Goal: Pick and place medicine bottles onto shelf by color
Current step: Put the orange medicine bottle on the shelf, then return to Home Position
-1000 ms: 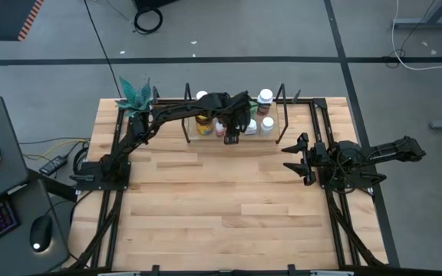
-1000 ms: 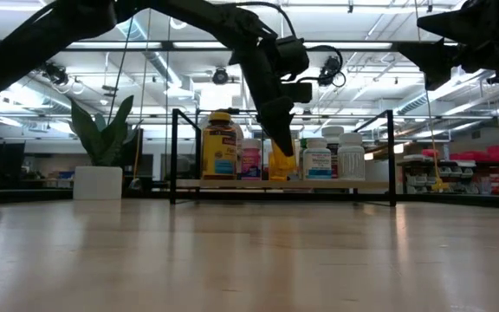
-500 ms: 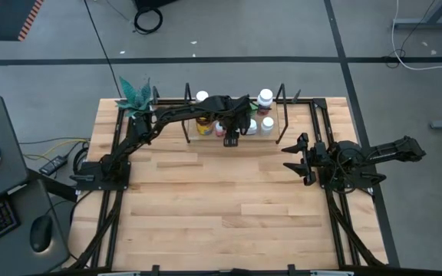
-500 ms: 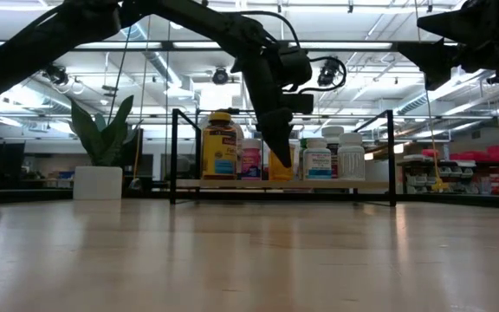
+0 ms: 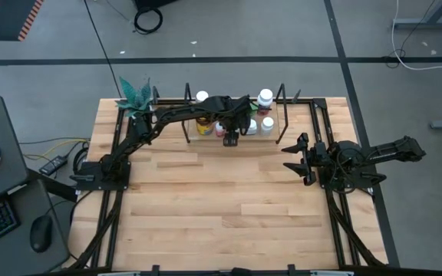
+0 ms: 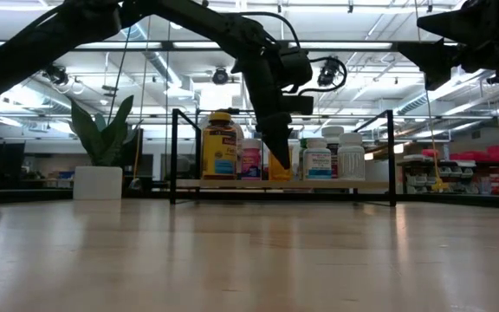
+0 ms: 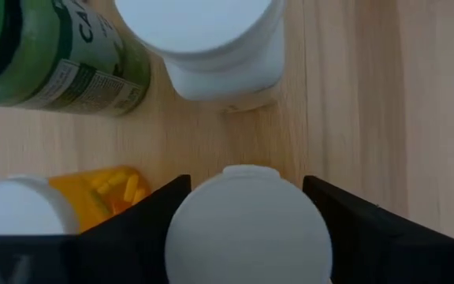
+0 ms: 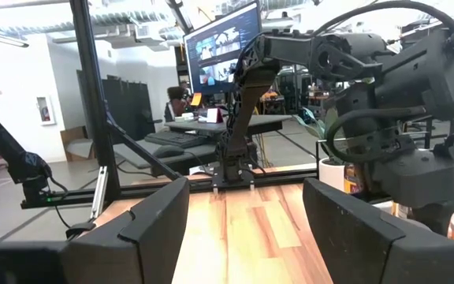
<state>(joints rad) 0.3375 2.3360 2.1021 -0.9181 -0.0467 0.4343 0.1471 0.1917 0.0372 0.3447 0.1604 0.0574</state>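
the shelf stands at the middle of the table's far edge, with the medicine bottles in a row on its base. the plant pot sits at the far left corner. the left gripper hangs over the shelf's front edge, its fingers either side of one bottle. the right gripper waits near the right edge.

Overhead and table-level cameras share the shelf — left wrist looks closely down, right wrist level across.
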